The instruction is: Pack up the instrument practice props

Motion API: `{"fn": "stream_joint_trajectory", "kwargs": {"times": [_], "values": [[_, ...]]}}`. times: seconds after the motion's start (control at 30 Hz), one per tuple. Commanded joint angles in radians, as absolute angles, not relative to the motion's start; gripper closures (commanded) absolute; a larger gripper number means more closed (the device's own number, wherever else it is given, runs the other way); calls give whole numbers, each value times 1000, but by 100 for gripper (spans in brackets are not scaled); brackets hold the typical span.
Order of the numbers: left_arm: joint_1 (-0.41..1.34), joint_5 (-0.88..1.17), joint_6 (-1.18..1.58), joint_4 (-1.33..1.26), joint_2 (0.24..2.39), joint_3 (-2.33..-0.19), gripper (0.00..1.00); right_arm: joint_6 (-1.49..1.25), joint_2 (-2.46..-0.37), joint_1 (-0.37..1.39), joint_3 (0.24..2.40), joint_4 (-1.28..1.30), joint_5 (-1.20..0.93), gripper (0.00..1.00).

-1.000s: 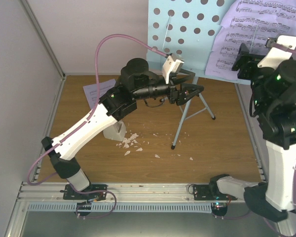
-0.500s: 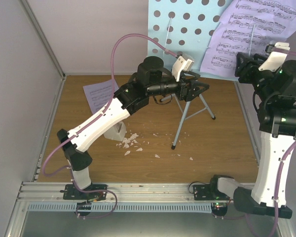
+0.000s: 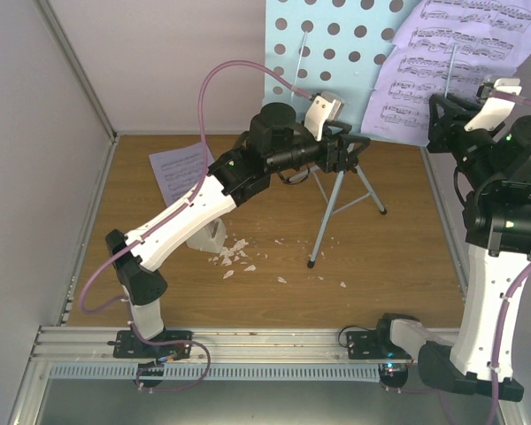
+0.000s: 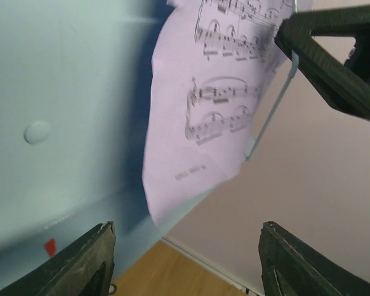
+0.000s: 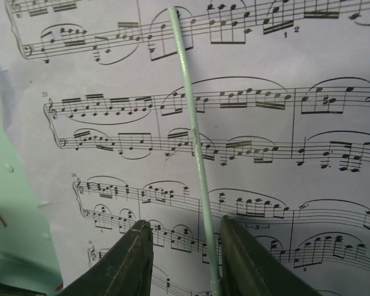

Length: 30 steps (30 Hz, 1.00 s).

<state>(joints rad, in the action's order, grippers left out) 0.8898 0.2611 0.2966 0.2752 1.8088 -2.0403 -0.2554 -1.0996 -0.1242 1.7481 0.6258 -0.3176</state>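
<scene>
The light-blue music stand (image 3: 336,44) stands at 12 o'clock on the wooden worktop (image 3: 398,266), with its perforated desk upright near the back wall and its thin tripod legs (image 3: 334,208) splayed beneath. One lilac sheet-music page (image 3: 442,62) rests on the desk toward 1 o'clock, and its lower corner hangs past the desk's edge. A second page (image 3: 175,170) lies flat on the worktop at 10 o'clock. The small white metronome (image 3: 209,237) sits at about 8 o'clock, partly hidden under the left arm. White crumbs (image 3: 237,255) are scattered just beside it on its 4 o'clock side. The left gripper (image 3: 349,152) is raised off the worktop, just below the desk's lower edge and above the tripod. In its wrist view its two fingers (image 4: 86,259) stand wide apart with nothing between them, and they point at the desk and the hanging page. The right gripper (image 3: 446,113) is up at 2 o'clock, facing the page on the desk. In its own wrist view the fingers (image 5: 132,259) are narrowly parted on either side of the thin pale-green retainer wire (image 5: 191,135) that runs down over the printed staves. The wire lies close to the 3 o'clock finger, though contact cannot be told, and the jaws are not closed on it.
</scene>
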Motion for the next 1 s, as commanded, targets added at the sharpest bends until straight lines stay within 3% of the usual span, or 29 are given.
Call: {"fn": "stream_joint_trajectory", "kwargs": {"times": [0.0,0.23,0.77,0.97], "values": [[884,222,300,216,1848,-2090,37,-254,-1094,-132,1734,591,-352,81],[872,241,328,194,1890,-2118,42,-248,-1089,-132,1729,582,-370,95],[862,396,385,114,1971,-2166,57,-256,-1083,-132,1680,549,-402,97],[861,449,417,54,2002,-2189,70,-261,-1084,-132,1671,539,-418,99]]}}
